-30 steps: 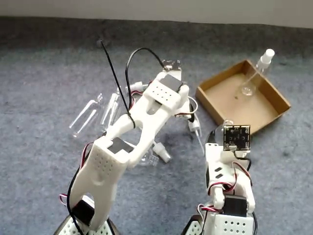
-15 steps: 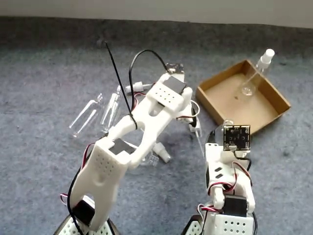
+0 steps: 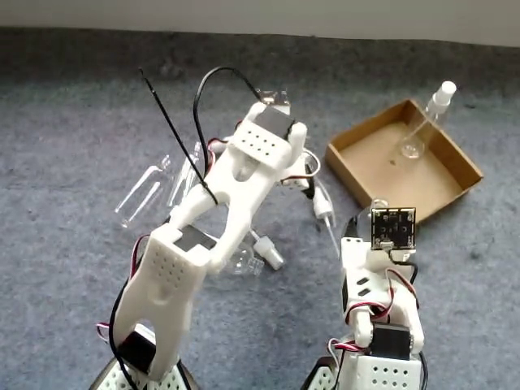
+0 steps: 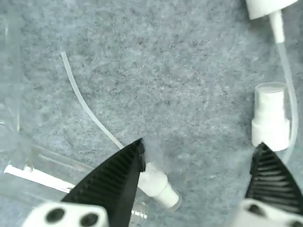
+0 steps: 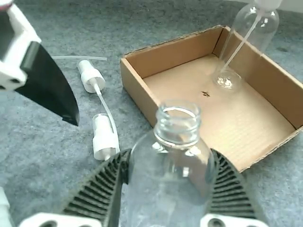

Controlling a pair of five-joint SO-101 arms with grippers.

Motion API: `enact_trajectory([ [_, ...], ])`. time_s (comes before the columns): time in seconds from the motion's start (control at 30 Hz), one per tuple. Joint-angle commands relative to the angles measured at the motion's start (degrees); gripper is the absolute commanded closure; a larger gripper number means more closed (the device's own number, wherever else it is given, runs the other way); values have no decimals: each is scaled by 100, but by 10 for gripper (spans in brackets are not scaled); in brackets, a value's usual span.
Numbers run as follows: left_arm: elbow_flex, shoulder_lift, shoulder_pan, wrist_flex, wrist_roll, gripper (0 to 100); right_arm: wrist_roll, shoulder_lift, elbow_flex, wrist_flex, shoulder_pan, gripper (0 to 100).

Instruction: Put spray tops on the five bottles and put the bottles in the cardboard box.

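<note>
My left gripper [image 4: 199, 151] hangs open just above the carpet. One black finger [image 4: 118, 177] is right beside a white spray top [image 4: 158, 185] whose thin tube runs away across the carpet. A second spray top [image 4: 270, 118] lies close to the other finger, and a third [image 4: 265, 7] lies farther off. My right gripper [image 5: 170, 163] is shut on a clear open-necked bottle [image 5: 174, 151], held upright near the cardboard box [image 5: 142, 90]. In the box [image 3: 349, 162] a bottle with a spray top [image 3: 426, 118] leans on the far wall.
Two clear bottles [image 3: 142, 193] [image 3: 184, 180] lie on the grey carpet left of the left arm [image 3: 236, 195]. Another bottle [image 3: 242, 262] and a loose spray top [image 3: 268, 252] lie under that arm. A further spray top [image 3: 325, 210] lies between the arms.
The left arm's wrist has swung left and a little farther away. The right arm and its bottle have not moved.
</note>
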Motion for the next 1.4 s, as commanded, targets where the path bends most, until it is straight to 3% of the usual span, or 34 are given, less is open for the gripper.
enact_trajectory([
  [0.0, -523, -136, 180, 35, 53, 694, 0, -66, -57, -163, 31, 832],
  [0.43, 1007, -127, 444, -1512, 62, 694, 0, -66, -57, -163, 31, 832],
  [0.87, 1464, -171, 224, -1433, -202, 695, 0, -66, -57, -163, 31, 832],
  [1.07, 1042, -347, -215, -624, -237, 694, 0, -66, -57, -163, 31, 832],
  [1.2, 356, -585, -31, -114, -229, 694, 0, -66, -57, -163, 31, 832],
  [1.37, 84, -523, 286, -97, -202, 694, 0, -66, -57, -163, 31, 832],
])
